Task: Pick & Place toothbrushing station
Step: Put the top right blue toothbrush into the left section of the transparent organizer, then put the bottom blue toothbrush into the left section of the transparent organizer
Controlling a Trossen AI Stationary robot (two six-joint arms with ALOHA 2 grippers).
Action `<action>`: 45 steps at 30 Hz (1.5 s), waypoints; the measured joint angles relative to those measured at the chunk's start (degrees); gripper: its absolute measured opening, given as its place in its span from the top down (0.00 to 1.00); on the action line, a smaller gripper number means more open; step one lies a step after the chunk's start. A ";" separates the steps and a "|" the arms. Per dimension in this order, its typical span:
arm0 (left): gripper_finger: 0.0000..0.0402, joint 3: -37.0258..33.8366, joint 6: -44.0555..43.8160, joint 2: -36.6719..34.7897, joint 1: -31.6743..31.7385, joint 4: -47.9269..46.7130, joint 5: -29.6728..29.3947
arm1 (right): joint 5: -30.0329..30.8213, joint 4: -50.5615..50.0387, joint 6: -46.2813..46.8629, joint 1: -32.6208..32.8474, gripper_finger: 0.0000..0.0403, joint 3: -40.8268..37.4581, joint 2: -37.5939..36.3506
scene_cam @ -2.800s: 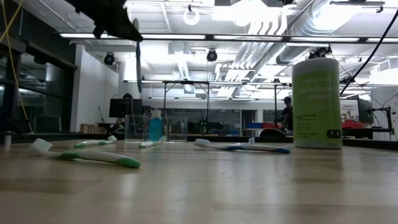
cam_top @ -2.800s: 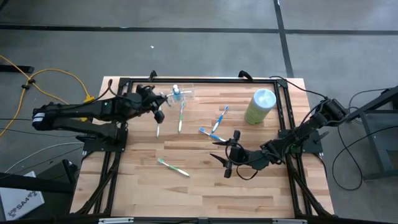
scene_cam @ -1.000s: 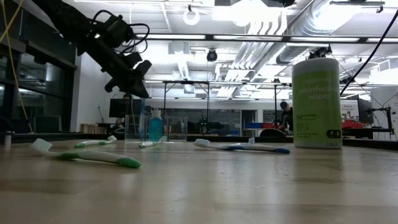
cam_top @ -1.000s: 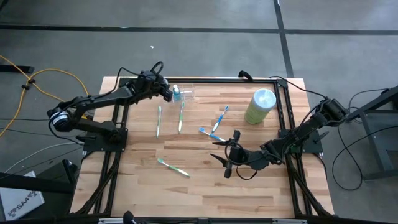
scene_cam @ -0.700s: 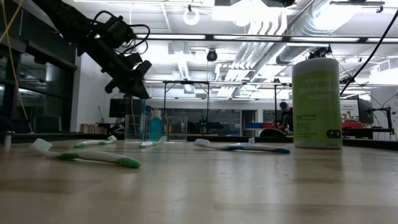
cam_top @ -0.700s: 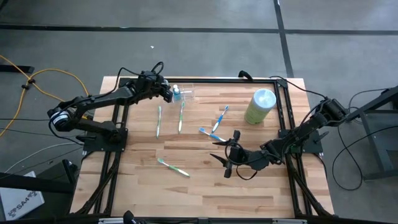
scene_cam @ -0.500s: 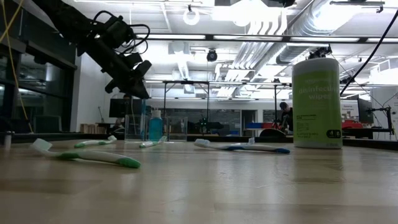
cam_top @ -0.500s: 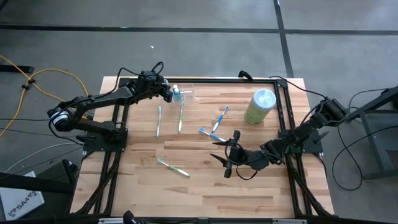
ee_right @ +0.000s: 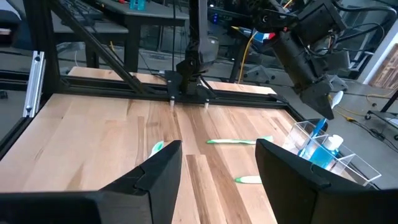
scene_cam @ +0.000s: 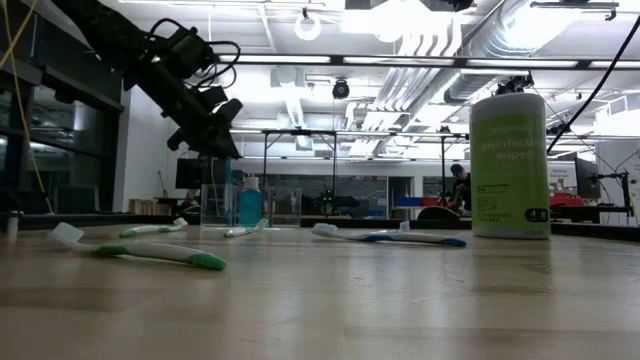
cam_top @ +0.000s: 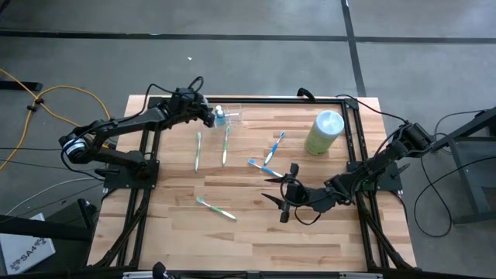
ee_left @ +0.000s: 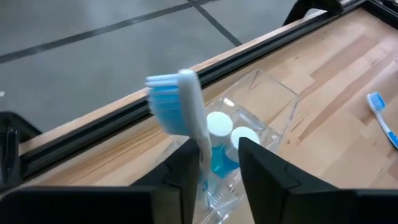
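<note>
The clear toothbrushing station (cam_top: pixel 232 116) stands at the table's far edge, left of the middle, with a blue bottle (cam_top: pixel 219 116) in it; it also shows in the left wrist view (ee_left: pixel 267 106) and the right wrist view (ee_right: pixel 333 158). My left gripper (cam_top: pixel 209 116) hangs just above the station's left end, letting go of a blue toothbrush (ee_left: pixel 183 106) with its bristle head up. My right gripper (cam_top: pixel 283 195) is open and empty, over the table right of the middle. My left gripper is letting go of the blue toothbrush, its two fingers apart at the neck just below the head (ee_left: pixel 204 155). The fingers slant down from the table's left side. The brush stands near upright, head up, and its blue handle (ee_right: pixel 316 138) reaches down into the station.
Three green-and-white toothbrushes (cam_top: pixel 198 151) (cam_top: pixel 225 143) (cam_top: pixel 215 208) and two blue ones (cam_top: pixel 277 146) (cam_top: pixel 263 167) lie on the wood. A light green canister (cam_top: pixel 324 132) stands at the far right. A black frame rail (cam_top: pixel 256 99) runs along the far edge.
</note>
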 joint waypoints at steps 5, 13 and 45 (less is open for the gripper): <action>0.69 0.00 -2.34 0.00 0.23 -2.64 0.00 | 0.00 0.02 -0.01 0.00 0.51 0.00 0.00; 0.68 0.00 -4.05 0.00 0.23 -5.07 -0.09 | 0.00 0.02 -0.02 0.00 0.51 0.00 0.00; 0.68 -0.02 -9.81 -0.02 2.66 -14.17 -6.84 | -0.07 0.04 -0.02 0.00 0.51 0.00 0.00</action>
